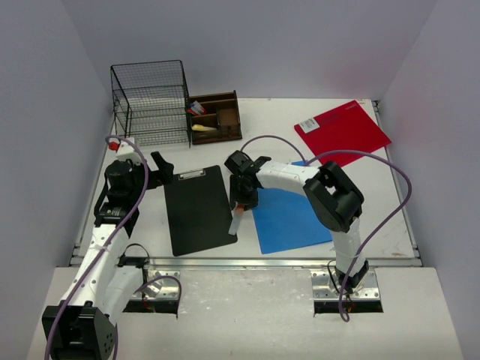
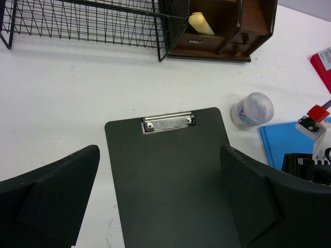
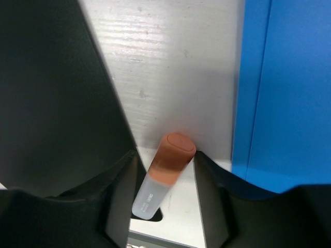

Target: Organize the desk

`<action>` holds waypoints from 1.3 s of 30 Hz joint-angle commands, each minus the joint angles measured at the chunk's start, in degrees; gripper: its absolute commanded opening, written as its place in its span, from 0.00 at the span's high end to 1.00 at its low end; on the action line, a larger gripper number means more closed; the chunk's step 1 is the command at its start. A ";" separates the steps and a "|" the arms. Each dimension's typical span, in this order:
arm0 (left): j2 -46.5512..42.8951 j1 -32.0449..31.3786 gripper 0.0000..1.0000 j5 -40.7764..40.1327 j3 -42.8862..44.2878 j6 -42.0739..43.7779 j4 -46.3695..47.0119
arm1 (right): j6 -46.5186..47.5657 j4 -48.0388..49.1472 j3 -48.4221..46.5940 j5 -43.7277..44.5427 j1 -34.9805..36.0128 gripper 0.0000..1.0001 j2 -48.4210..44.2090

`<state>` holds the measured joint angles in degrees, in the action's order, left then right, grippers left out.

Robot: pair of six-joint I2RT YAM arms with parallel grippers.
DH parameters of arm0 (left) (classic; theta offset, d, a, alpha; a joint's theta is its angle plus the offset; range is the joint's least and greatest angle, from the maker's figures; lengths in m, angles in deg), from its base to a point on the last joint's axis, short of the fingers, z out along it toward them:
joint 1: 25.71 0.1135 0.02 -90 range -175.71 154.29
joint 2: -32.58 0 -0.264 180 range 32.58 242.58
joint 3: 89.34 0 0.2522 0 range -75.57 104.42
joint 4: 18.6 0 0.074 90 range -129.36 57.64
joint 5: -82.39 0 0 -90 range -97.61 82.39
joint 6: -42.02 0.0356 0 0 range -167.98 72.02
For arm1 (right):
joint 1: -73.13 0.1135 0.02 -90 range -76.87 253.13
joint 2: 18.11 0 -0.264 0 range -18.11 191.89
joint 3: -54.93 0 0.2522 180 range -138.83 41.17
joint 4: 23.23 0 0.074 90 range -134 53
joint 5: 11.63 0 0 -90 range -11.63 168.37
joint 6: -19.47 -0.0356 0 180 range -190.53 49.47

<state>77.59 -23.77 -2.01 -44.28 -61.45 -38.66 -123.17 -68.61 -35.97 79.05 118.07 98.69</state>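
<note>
**Item 1, desk**. White, matte, rectangular, lying flat. Its long axis runs left to right across the top view. The long near edge carries a silver rail and faces the arm bases, and the far edge meets the back wall. It fills the middle of the top view and bears everything listed below.

**Item 2, black clipboard**. Left of centre, long axis running near to far, metal clip at the far end.

**Item 3, blue folder**. Flat, just right of the clipboard, with a strip of bare desk between them.

**Item 4, red folder**. Far right corner, turned at an angle.

**Item 5, wire basket**. Black, at the far left. A brown wooden organizer stands just beside it on the right and holds a pale yellow object.

**Item 6, clear lidded jar**. Seen from the left wrist, on the desk between the clipboard's clip end and the blue folder.

**Item 7, left gripper**. It hangs just left of the clipboard's far end with its fingers spread wide and nothing between them.

**Item 8, right gripper**. It is lowered over the strip between clipboard and blue folder. Its fingers are partly spread, one on either side of a translucent tube with an orange cap. One finger meets the cap and a sliver of desk shows beside the other. The fingers do not yet pinch the tube.
</note>
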 commanded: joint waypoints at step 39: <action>-2.73 0.79 0.00 5.29 1.05 -1.66 3.84 | 71.00 104.65 -17.74 -1.19 -1.88 1.00 18.69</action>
<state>74.57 -23.73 3.74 -45.38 -62.48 -37.61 -60.78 21.20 -48.49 77.81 116.37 111.62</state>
